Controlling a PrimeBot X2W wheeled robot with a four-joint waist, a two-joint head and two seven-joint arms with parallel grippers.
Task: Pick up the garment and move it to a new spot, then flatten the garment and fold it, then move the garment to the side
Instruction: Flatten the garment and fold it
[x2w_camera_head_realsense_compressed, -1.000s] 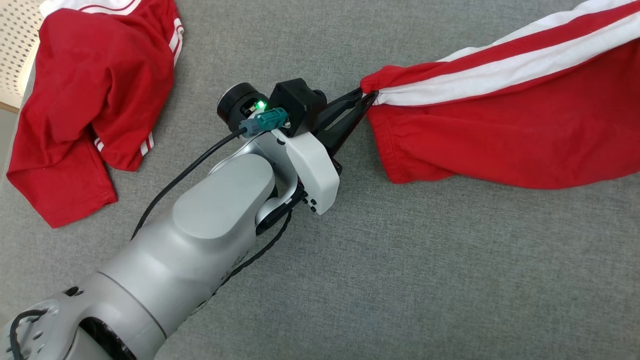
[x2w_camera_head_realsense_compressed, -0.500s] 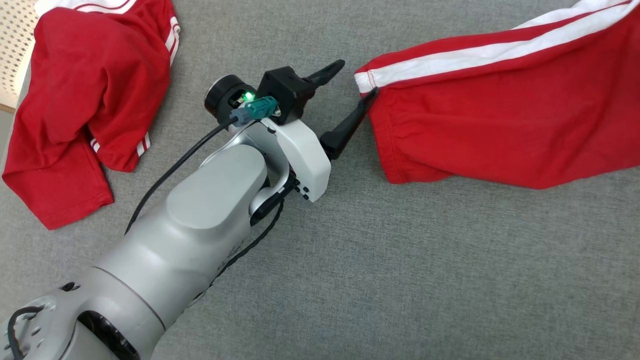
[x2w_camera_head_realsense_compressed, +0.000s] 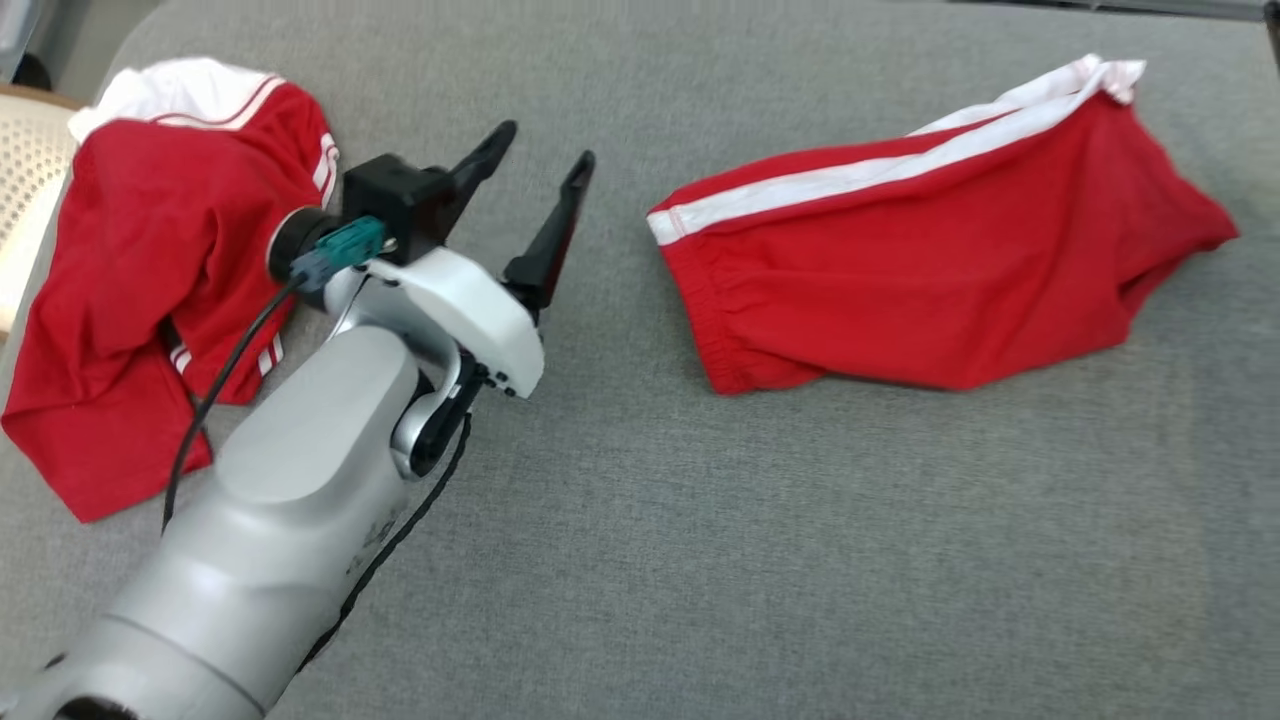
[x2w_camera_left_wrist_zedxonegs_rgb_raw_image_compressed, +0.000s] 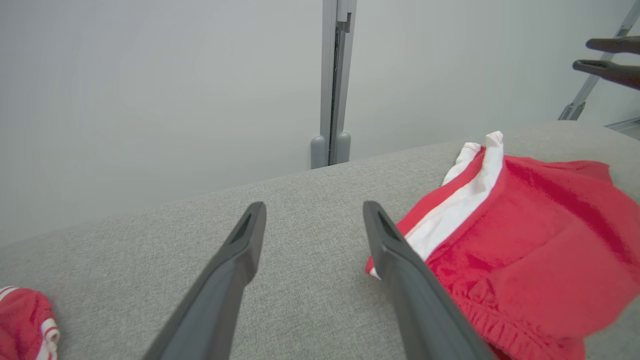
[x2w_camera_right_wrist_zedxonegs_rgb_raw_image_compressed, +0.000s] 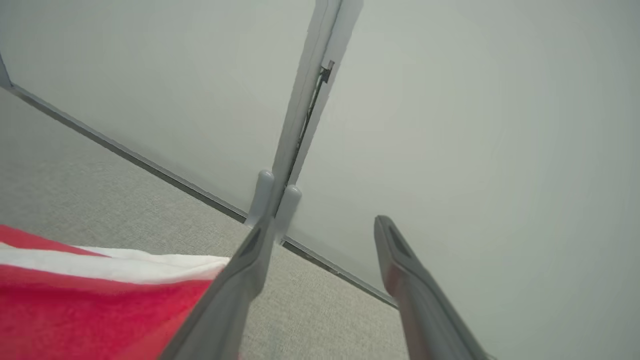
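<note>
Nearest, the pale left forearm (x2w_camera_head_realsense_compressed: 300, 470) rises from the lower left of the head view. The left tool (x2w_camera_head_realsense_compressed: 545, 143) is poised over the grey desk (x2w_camera_head_realsense_compressed: 750, 560), its two dark fingers spread apart with nothing between them. Left of that arm, a crumpled red cloth (x2w_camera_head_realsense_compressed: 150, 280) lies at the desk's edge.

Further out and to the right, the garment (x2w_camera_head_realsense_compressed: 930, 290) lies loosely flat on the desk, clear of the left tool. Its long axis runs from its gathered hem, which faces the left tool, away to the far right. A white stripe follows its far edge, ending in a white tip.

Beyond it, the left wrist view shows the right tool (x2w_camera_left_wrist_zedxonegs_rgb_raw_image_compressed: 582, 54) raised above the desk, fingers apart and empty. Pale wall panels (x2w_camera_left_wrist_zedxonegs_rgb_raw_image_compressed: 150, 100) with an upright post (x2w_camera_left_wrist_zedxonegs_rgb_raw_image_compressed: 334, 75) stand behind.
</note>
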